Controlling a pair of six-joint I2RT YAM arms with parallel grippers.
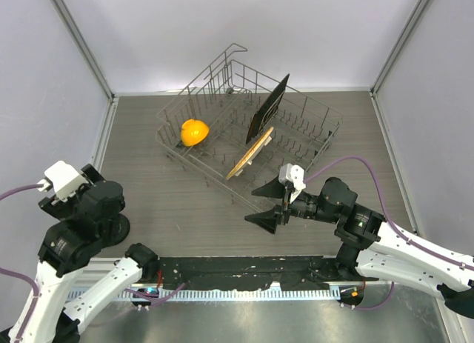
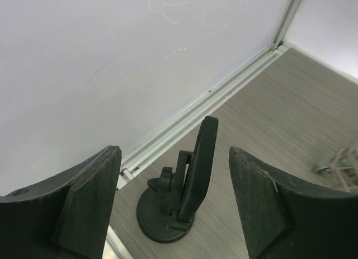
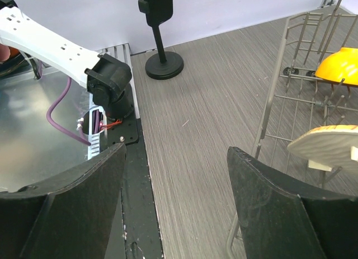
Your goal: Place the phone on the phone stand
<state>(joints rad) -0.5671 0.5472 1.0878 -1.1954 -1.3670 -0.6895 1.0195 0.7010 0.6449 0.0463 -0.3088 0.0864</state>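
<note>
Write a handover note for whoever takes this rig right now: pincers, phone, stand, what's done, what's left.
Left pincer: open, empty, pointed at the stand and clear of it.
Right pincer: open, empty, over bare table beside the wire dish rack.
Phone: upright on the phone stand, which sits on the table by the left wall.
Done: the placement looks complete and nothing is gripping the phone.
Left: probably just backing the left arm away without bumping the phone. How the clip holds it cannot be seen from here, so check that.
</note>
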